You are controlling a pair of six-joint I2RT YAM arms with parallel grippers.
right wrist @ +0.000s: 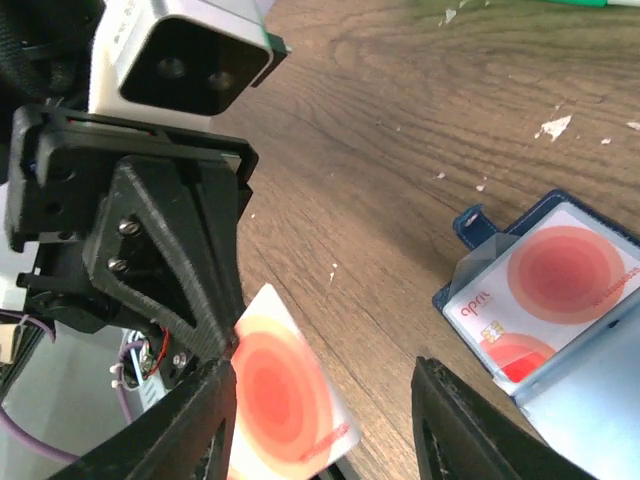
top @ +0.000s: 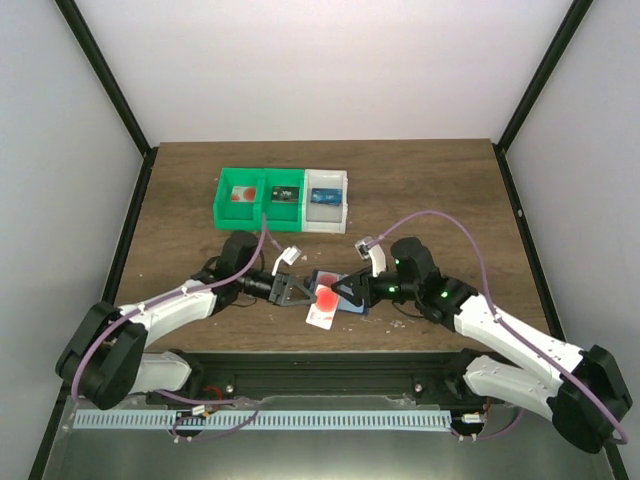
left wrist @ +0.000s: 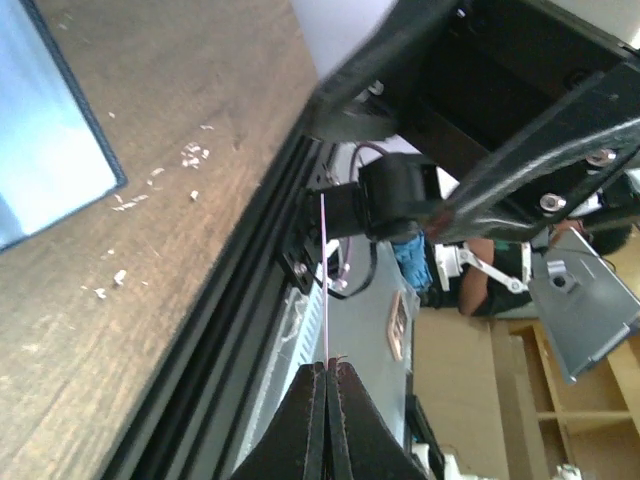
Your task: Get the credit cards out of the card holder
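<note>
**Pinching one card beside the holder**

One credit card [right wrist: 290,400] is clamped edge-on between the closed jaws of the left gripper [left wrist: 326,368], near the front edge of the table [right wrist: 400,120] and just beside the card holder [right wrist: 478,228]. More cards [right wrist: 565,265] are seen in its clear pocket. The jaws of the right gripper [right wrist: 327,370] are spread, with nothing gripped.

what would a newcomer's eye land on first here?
A whitish-pink credit card with a big red spot, pinched in the left gripper over the near middle of the wooden table, clear of the holder. Just right of it lies the flat navy card holder with more red-spotted cards in its pale pocket, the right gripper open close by.
</note>
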